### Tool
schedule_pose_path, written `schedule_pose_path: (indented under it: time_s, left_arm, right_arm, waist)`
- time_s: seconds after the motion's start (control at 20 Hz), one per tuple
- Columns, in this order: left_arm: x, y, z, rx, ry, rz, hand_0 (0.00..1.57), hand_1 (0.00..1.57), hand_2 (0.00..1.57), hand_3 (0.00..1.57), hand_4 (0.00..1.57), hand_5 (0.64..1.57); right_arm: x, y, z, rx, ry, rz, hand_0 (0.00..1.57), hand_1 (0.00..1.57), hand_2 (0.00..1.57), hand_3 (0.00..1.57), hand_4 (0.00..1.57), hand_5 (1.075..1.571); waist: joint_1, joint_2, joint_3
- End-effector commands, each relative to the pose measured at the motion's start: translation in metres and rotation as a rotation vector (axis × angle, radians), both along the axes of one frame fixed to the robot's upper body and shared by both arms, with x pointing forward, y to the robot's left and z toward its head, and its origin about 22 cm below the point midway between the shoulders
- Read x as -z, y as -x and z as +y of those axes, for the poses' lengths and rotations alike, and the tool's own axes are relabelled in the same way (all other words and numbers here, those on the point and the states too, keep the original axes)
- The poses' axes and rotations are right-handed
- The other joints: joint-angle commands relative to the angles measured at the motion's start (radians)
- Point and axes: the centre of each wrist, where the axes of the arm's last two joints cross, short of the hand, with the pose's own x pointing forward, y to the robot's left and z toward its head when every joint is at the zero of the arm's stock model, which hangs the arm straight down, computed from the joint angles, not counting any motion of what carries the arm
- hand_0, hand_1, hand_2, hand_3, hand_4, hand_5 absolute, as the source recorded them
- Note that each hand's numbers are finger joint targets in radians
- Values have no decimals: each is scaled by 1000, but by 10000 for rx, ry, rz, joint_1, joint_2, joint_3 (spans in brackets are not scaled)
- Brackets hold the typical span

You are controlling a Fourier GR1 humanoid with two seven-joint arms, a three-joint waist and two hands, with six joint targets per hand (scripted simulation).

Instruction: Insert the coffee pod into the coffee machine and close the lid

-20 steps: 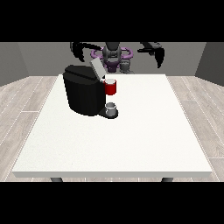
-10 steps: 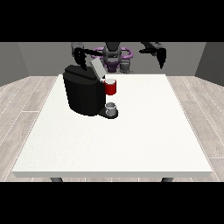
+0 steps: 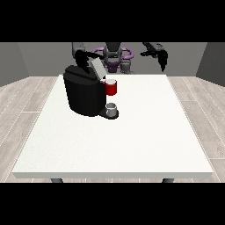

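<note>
Since half a second ago, the hand at the view's left has come down behind the bulky black coffee machine, close to its raised grey lid; whether its fingers are curled I cannot tell. The machine stands on the left rear part of the large white table. A red cylindrical pod holder juts from its front above a small grey cup on the drip base. The coffee pod itself cannot be made out. The hand at the view's right hangs raised, well apart, fingers relaxed and pointing downward, holding nothing.
</note>
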Motion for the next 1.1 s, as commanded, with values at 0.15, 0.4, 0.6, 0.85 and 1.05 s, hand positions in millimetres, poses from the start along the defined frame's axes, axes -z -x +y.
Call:
schedule_pose_path:
  time_s: [0.15,0.4,0.6,0.85,1.05]
  left_arm:
    - [-10,-4,-18,397,-148,-335,0,0,0,0,0,1571]
    - [-4,-6,1,-76,127,-200,0,0,0,0,0,1571]
    - [-2,-5,7,-384,-194,-193,0,0,0,0,158,1571]
    - [8,-3,6,-330,-34,56,0,0,0,0,121,1571]
    - [7,-3,-10,183,50,-433,0,0,0,0,154,1571]
  right_arm:
    - [-4,-17,-1,115,172,-188,0,0,0,0,0,1571]
    - [-10,-18,22,-388,376,-232,0,0,0,0,0,1571]
    - [-9,-19,27,-486,311,-331,0,0,0,0,0,1571]
    - [-26,-22,47,-949,682,-339,0,0,0,0,214,1571]
    - [-27,-23,58,-817,1237,-807,0,0,0,0,215,1571]
  waist:
    - [389,619,27]
    - [117,481,24]
    - [57,389,25]
    - [94,265,23]
    - [492,445,23]
